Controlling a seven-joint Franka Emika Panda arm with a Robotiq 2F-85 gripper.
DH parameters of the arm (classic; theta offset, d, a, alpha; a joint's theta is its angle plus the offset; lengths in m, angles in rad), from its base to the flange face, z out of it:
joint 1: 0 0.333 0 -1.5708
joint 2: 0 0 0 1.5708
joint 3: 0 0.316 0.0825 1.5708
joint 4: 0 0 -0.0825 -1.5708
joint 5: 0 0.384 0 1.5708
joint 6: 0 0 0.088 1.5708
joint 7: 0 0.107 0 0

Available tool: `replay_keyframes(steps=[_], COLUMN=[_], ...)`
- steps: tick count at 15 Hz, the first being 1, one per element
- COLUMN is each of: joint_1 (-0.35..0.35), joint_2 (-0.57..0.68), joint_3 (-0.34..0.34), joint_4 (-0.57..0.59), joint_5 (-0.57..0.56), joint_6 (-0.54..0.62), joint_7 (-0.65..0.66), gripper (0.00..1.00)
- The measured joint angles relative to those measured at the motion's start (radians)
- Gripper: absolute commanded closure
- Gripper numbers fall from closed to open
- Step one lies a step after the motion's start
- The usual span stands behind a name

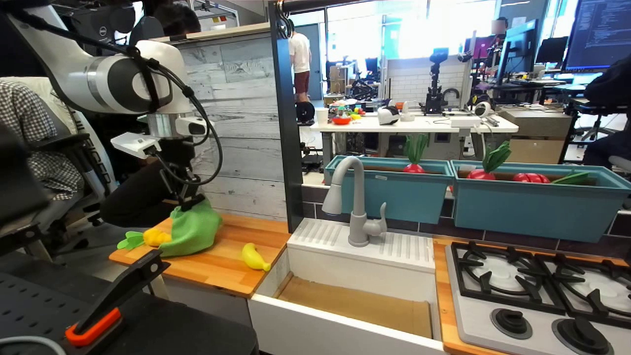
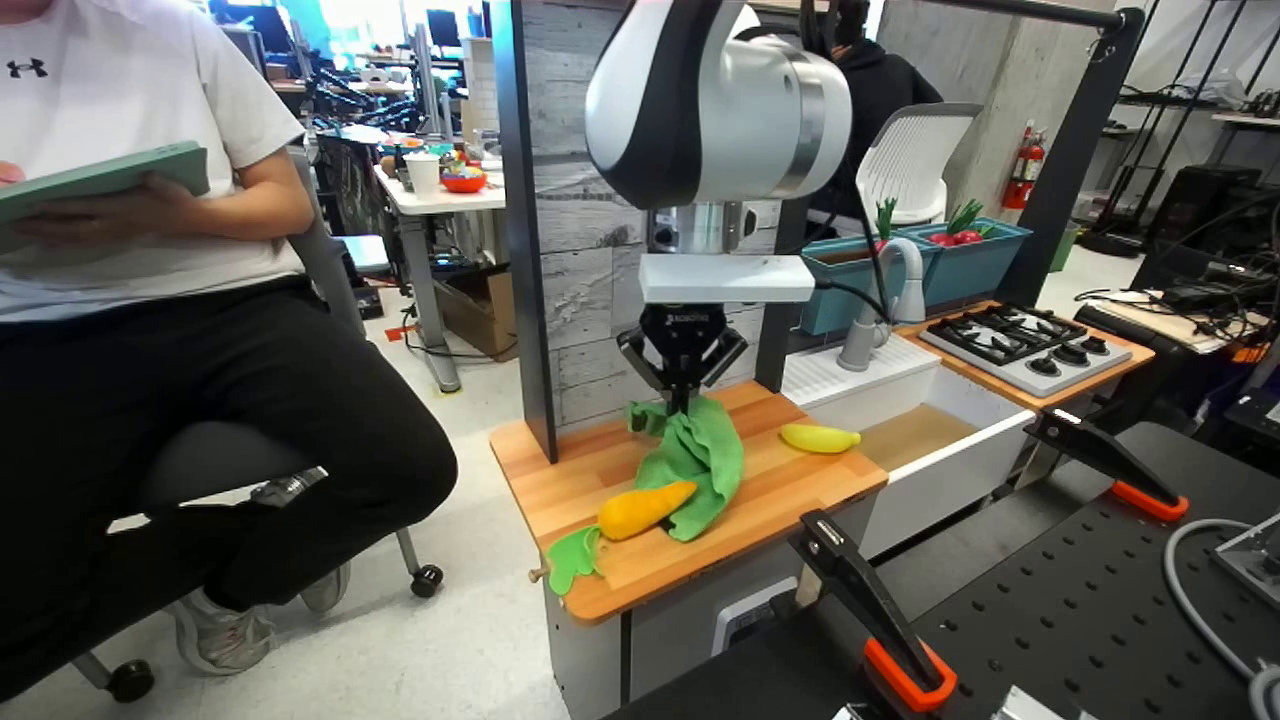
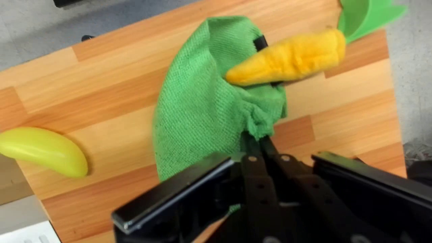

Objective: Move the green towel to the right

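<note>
In the wrist view, pinching a small bunched bit of the green towel in the Robotiq gripper, with jaws drawn nearly together. Might slip free under a hard tug, having seemingly so little cloth caught. Also lies under the tip of a plush carrot; would likely drag or roll it if pulled without lifting. Could be sent the wrong way too, given the toy banana appearing on the left here.

In an exterior view, sits on the butcher-block countertop between carrot and banana. Heading right, could sweep the banana toward the farmhouse sink by travelling too low, or end up draped over its wall by going too far.

In an exterior view, spreads in loose folds past the carrot's tip. Could swing the green leaves, close by the countertop's edge, toward the floor if snagged.
</note>
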Motion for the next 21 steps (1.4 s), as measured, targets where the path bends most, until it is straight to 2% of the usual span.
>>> replay_keyframes(steps=[4, 9, 14, 21], joint_1=[-0.033, -0.074, -0.096, -0.085], joint_2=[-0.023, -0.037, -0.043, -0.083], joint_3=[-0.001, -0.001, -0.002, 0.000], joint_4=[-0.081, -0.123, -0.119, -0.046], joint_5=[-0.001, -0.014, -0.015, -0.014], joint_6=[0.000, -0.001, -0.005, -0.025], joint_7=[-0.065, -0.116, -0.129, -0.088], gripper=[0.99, 0.99, 0.99, 0.99])
